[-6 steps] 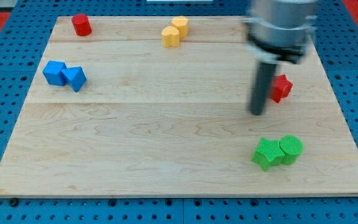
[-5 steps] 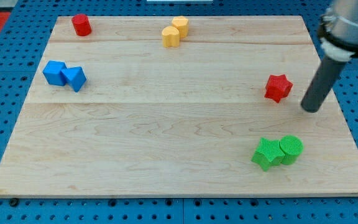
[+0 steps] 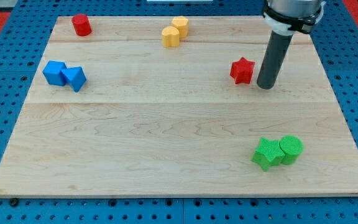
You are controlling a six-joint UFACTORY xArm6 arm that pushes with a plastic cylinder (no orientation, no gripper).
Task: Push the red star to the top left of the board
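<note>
On the right half of the wooden board point(image 3: 166, 124), a little beyond its middle line, sits the red star point(image 3: 242, 70), a small block resting flat on the wood. Just to its right stands our dark rod, and our tip point(image 3: 265, 86) touches the board slightly nearer to us than the star, very close beside it; we cannot tell whether the two are actually in contact. We carry no claw at all, so nothing is clenched or grasped: the rod can only shove. Far away at the far left corner stands a red cylinder point(image 3: 81, 25), close to where the star is meant to end up. Two yellow blocks point(image 3: 175, 32) sit touching each other at the far edge, around the middle. Two blue blocks point(image 3: 64, 74) huddle together on the left side, and two green blocks point(image 3: 278, 152) sit together at the near right. We judge the star to be light, rigid and quick to slide on the smooth wood. Its points make it likely to spin if pushed off-centre, so the best place to press seems to be its right, near side, square through its middle, driving it leftward and away from us.
</note>
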